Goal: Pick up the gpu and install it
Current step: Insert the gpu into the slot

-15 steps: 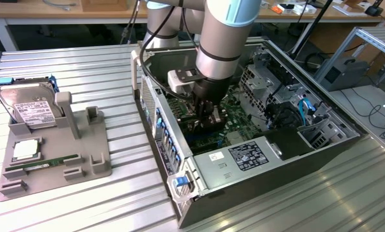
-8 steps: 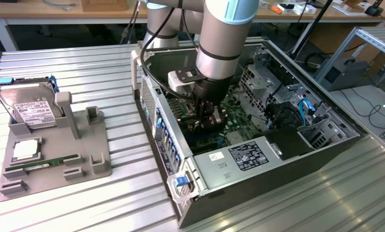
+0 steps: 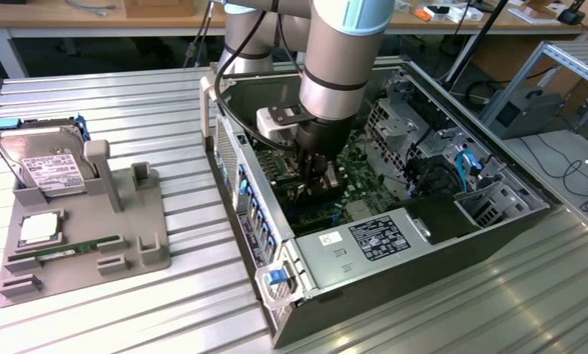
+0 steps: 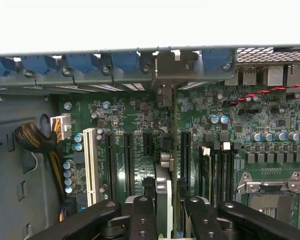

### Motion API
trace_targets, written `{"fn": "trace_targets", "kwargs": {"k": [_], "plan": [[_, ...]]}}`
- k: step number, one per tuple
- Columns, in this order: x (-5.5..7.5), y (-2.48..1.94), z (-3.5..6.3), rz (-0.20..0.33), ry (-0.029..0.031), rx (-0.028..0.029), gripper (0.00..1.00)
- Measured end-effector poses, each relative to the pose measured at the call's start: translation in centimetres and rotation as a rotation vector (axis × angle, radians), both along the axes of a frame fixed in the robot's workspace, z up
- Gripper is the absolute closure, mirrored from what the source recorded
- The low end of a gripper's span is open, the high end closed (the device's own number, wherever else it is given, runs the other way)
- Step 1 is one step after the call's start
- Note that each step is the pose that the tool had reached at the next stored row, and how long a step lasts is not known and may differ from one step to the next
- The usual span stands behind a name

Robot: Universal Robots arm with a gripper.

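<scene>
The gpu (image 4: 163, 192) stands edge-on between my gripper's (image 4: 170, 217) two black fingers (image 4: 142, 220), which are shut on it. Its thin green board edge runs up toward the rear slot opening (image 4: 165, 67) of the case, over the motherboard (image 4: 135, 120), between the black expansion slots (image 4: 129, 165). Whether the card's lower edge sits in a slot is hidden. In the exterior view the gripper (image 3: 313, 184) reaches down inside the open computer case (image 3: 412, 243), low over the board, with the dark card (image 3: 307, 193) only partly visible beneath it.
A white slot (image 4: 90, 165), memory slots (image 4: 217, 170) and the CPU socket (image 4: 270, 197) flank the card. Blue latches (image 4: 85, 62) line the case rear. At the exterior view's left, a grey fixture (image 3: 126, 221) holds a hard drive (image 3: 43, 166) and a memory stick (image 3: 63, 251).
</scene>
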State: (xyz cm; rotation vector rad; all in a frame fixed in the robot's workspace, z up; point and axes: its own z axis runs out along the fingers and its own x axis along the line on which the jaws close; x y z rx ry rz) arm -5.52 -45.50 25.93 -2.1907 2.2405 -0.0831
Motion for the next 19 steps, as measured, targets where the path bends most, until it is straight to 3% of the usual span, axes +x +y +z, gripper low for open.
{"fn": "trace_targets", "kwargs": {"k": [15,19], "plan": [[0.00,0.05,-0.38,0.000,0.0001,0.0000,0.73],[0.00,0.11,-0.02,0.000,-0.0009,0.0003,0.73]]}}
